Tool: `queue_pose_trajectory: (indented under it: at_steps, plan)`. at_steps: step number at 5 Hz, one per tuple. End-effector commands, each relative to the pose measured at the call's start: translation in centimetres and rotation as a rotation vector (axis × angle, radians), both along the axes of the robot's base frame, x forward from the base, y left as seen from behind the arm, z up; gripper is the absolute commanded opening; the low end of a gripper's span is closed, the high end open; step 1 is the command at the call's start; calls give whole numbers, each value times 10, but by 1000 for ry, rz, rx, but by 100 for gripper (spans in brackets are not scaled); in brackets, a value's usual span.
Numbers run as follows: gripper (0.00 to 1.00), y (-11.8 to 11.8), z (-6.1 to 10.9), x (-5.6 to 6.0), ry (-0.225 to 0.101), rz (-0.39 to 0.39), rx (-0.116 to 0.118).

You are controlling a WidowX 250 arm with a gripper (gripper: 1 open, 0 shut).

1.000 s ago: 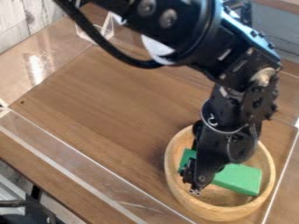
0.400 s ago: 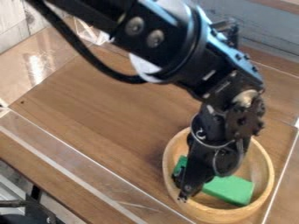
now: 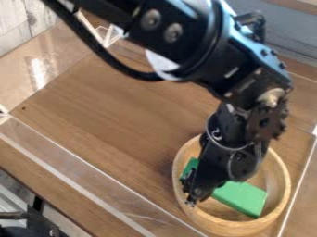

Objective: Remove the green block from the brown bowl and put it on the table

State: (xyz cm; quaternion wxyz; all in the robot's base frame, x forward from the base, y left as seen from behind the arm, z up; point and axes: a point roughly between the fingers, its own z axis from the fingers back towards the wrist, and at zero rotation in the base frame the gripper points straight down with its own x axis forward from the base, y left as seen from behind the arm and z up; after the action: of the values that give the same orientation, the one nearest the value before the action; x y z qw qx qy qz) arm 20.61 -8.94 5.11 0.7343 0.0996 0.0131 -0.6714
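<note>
Where the acrylic wall edges it, one table (image 3: 106, 106), dark brown, wood-grained. One robot arm, black, reaching down over the bowl. One brown bowl (image 3: 283, 190), round, thick-rimmed, on the table. One gripper (image 3: 210, 190), inside the bowl; whether its fingers stand wide or narrow cannot be told. One green block (image 3: 240, 197), inside the bowl, partly hidden by the gripper.

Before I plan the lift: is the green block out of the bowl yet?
No, the green block lies inside the bowl.
</note>
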Motion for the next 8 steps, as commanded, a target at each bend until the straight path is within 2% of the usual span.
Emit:
queue_pose_trajectory:
  at_steps: [1, 3, 4, 5, 6, 7, 8]
  plan:
    - [0, -8, 16, 10, -65, -29, -25]
    - [0, 8, 19, 6, -67, 67, 9]
    - [0, 9, 30, 9, -71, 54, 21]
    - [0, 12, 49, 12, -77, 34, 44]
    - [0, 27, 80, 16, -93, 3, 78]
    - [0, 66, 94, 20, -113, -16, 112]
    - [0, 94, 108, 24, -160, -30, 135]
